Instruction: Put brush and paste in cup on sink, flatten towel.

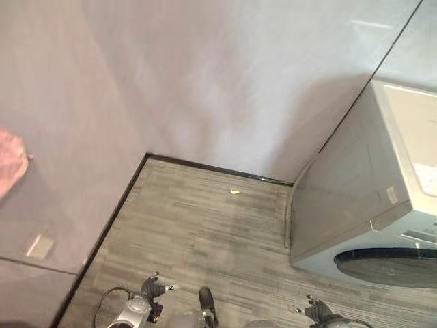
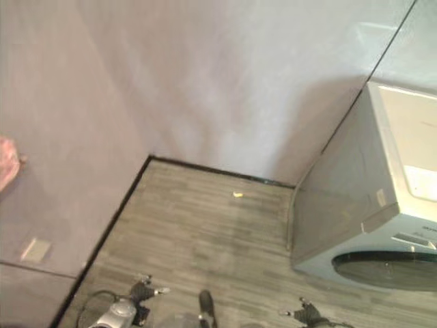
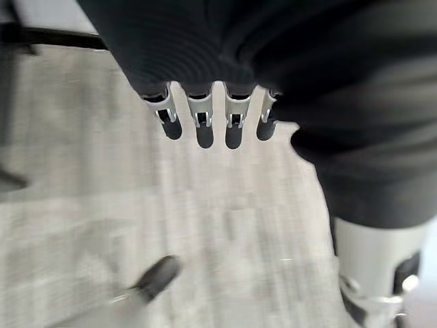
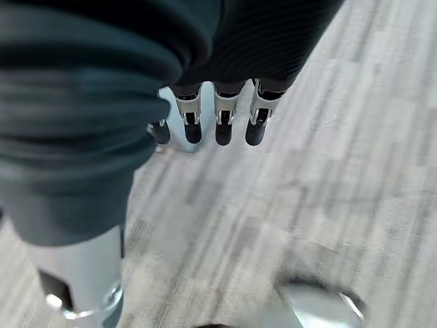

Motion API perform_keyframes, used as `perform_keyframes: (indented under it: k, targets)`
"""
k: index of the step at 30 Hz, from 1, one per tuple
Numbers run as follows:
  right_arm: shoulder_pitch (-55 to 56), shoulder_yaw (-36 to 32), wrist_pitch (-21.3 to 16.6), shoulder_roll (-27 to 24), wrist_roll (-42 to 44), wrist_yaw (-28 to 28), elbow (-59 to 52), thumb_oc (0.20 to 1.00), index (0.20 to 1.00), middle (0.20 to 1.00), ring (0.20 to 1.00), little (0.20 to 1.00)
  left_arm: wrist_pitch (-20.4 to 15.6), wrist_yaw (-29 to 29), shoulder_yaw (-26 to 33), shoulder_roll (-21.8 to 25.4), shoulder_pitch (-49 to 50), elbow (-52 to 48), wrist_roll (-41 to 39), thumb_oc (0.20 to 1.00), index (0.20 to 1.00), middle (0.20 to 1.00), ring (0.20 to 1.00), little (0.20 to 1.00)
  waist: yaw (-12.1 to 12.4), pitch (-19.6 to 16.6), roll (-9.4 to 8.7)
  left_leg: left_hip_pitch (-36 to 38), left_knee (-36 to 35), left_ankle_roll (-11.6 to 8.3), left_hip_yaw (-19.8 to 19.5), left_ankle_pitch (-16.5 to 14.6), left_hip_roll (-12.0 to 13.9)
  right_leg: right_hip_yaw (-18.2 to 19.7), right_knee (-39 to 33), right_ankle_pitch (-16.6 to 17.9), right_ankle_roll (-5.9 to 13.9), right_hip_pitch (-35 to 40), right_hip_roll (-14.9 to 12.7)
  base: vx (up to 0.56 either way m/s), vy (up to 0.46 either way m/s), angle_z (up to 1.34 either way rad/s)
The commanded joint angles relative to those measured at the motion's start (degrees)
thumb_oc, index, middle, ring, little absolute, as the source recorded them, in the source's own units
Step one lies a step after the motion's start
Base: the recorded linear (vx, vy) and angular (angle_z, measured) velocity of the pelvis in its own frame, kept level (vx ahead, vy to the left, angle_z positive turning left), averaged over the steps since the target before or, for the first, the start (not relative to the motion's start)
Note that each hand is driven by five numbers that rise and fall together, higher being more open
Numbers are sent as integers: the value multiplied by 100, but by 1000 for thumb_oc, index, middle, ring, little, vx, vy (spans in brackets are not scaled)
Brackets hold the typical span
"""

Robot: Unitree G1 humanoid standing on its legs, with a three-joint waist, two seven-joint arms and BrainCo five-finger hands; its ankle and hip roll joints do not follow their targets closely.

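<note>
Left hand point(image 3: 205, 116) and right hand point(image 4: 218, 116) low, fingers relaxed, empty.

A washing machine point(image 1: 382, 205) stood at the right edge of the frame, against the wall point(image 1: 225, 82) that filled the upper half. The floor point(image 1: 205, 239) spread across the lower centre, a small scrap point(image 1: 235, 192) lying on it near the wall's base. A cloth point(image 1: 10, 167) showed at the far left edge.

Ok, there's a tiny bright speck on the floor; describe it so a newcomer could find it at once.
Start at the washing machine on the right and look left across the grey plank floor. Just before the black skirting strip lies a small yellow scrap, the one bright spot on the floor.
</note>
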Motion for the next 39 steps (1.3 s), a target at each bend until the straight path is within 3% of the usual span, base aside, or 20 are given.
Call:
perform_keyframes:
  k: [1, 4, 6, 7, 9, 11, 15, 16, 19, 21, 29, 33, 35, 36, 37, 39]
  targets:
    - [31, 38, -28, -161, -89, 63, -208, 1000, 1000, 1000, 1000, 1000, -109, -37, 101, 159, -5, -141, 32, 1000, 1000, 1000, 1000, 1000, 220, -230, -62, -470, 512, -1057, 32, -117, 356, 32, -137, 1504, 27, 168, -166, 67, 99, 32]
    - [-54, 138, -37, -80, -81, 77, -199, 1000, 1000, 1000, 1000, 1000, -103, -27, 73, 200, -8, -83, 94, 1000, 1000, 1000, 1000, 1000, 198, -141, -25, -284, 370, -1001, -94, -155, 302, -40, 411, 1712, 11, -155, -125, 97, 129, 14]
    - [-74, 240, -62, -31, -43, 81, -353, 1000, 1000, 1000, 1000, 1000, -99, -12, 87, 233, -16, -40, 88, 1000, 1000, 1000, 1000, 1000, 135, -89, 0, -159, 265, -1010, -249, -186, 291, 19, 361, 1546, -78, -452, 4, 149, 73, 52]
    - [-92, 313, -100, -32, -7, 110, -460, 1000, 1000, 1000, 1000, 1000, -125, 16, 130, 240, -43, 101, 75, 1000, 1000, 1000, 1000, 1000, 90, 0, 63, -37, 215, -1063, -455, -186, 325, 67, 113, 1218, -223, -787, 173, 184, 32, 67]
    - [-89, 324, -111, -18, 24, 103, -471, 1000, 1000, 1000, 1000, 1000, -133, 37, 143, 232, -58, 170, 88, 1000, 1000, 1000, 1000, 1000, 50, 70, 60, 18, 248, -1072, -550, -206, 312, 55, 68, 1177, -255, -862, 194, 109, 4, 62]
    - [-87, 371, -139, -19, 93, 98, -519, 1000, 1000, 1000, 1000, 1000, -142, 56, 131, 217, -84, 325, 153, 1000, 1000, 1000, 1000, 1000, -54, 160, 41, 149, 236, -1086, -753, -273, 260, 292, -136, 1246, -273, -1197, 383, 107, -19, 52]
    - [-59, 402, -162, -88, 199, 105, -635, 1000, 1000, 1000, 1000, 1000, -175, 114, 64, 181, -215, 582, 291, 1000, 1000, 1000, 1000, 1000, -380, 347, -91, 381, 360, -1111, -1384, -429, 3, 1327, -507, 1737, -231, -1739, 882, 172, -79, 86]
    - [-39, 412, -166, -97, 194, 115, -650, 1000, 1000, 1000, 1000, 1000, -180, 110, 46, 168, -222, 622, 312, 1000, 1000, 1000, 1000, 1000, -419, 364, -110, 412, 388, -1123, -1496, -455, -29, 1395, -478, 1779, -224, -1761, 916, 86, -51, 172]
    - [-17, 429, -165, -118, 167, 126, -621, 1000, 1000, 1000, 1000, 1000, -181, 133, 21, 160, -222, 640, 342, 1000, 1000, 1000, 1000, 1000, -432, 357, -154, 425, 479, -1137, -1634, -506, -105, 1368, -594, 1803, -251, -1601, 858, 70, -75, 99]
    - [-111, 531, -161, -126, -10, 153, -353, 1000, 1000, 1000, 1000, 1000, -183, 160, 141, 144, -89, 735, 279, 1000, 1000, 1000, 1000, 1000, -300, 158, -167, 396, 441, -1179, -1668, -532, -83, 1232, -913, 1758, -342, -1304, 822, 133, -154, 56]
    - [-232, 669, -165, -342, -187, 197, -612, 1000, 1000, 1000, 1000, 1000, -192, 183, 379, 261, 32, 679, 38, 1000, 1000, 1000, 1000, 1000, -155, 156, -184, 287, 518, -1283, -1875, -567, -20, 850, -853, 1516, -474, -1222, 771, 71, -114, 22]
    - [-187, 719, -179, -440, -288, 183, -666, 1000, 1000, 1000, 1000, 1000, -213, 186, 450, 271, -7, 666, -102, 1000, 1000, 1000, 1000, 1000, -184, 291, -187, -7, 937, -1440, -1753, -591, -25, 617, -938, 1484, -509, -1193, 657, 23, -68, 41]
    - [-133, 679, -175, -489, -343, 138, -663, 1000, 1000, 1000, 1000, 1000, -226, 191, 434, 267, -96, 641, -168, 1000, 1000, 1000, 1000, 1000, -322, 400, -135, -245, 1112, -1490, -912, -430, 297, 304, -1037, 1424, -512, -1080, 486, 28, -20, 52]
    - [-134, 679, -176, -489, -343, 138, -662, 1000, 1000, 1000, 1000, 1000, -226, 191, 434, 267, -98, 642, -168, 1000, 1000, 1000, 1000, 1000, -320, 402, -133, -253, 1131, -1491, -912, -441, 301, 305, -1037, 1423, -512, -1080, 489, 43, 42, 79]
    - [-96, 659, -146, -493, -365, 105, -592, 1000, 1000, 1000, 1000, 1000, -232, 189, 425, 257, -183, 580, -220, 1000, 1000, 1000, 1000, 1000, -393, 468, -73, -438, 924, -1464, -276, -309, 605, 112, -1141, 1384, -487, -983, 371, 37, 41, 140]
    - [-104, 668, -131, -489, -392, 95, -542, 1000, 1000, 1000, 1000, 1000, -238, 194, 420, 265, -192, 563, -236, 1000, 1000, 1000, 1000, 1000, -363, 459, -44, -510, 843, -1461, -314, -276, 606, 73, -1153, 1350, -478, -956, 373, 89, 44, 124]
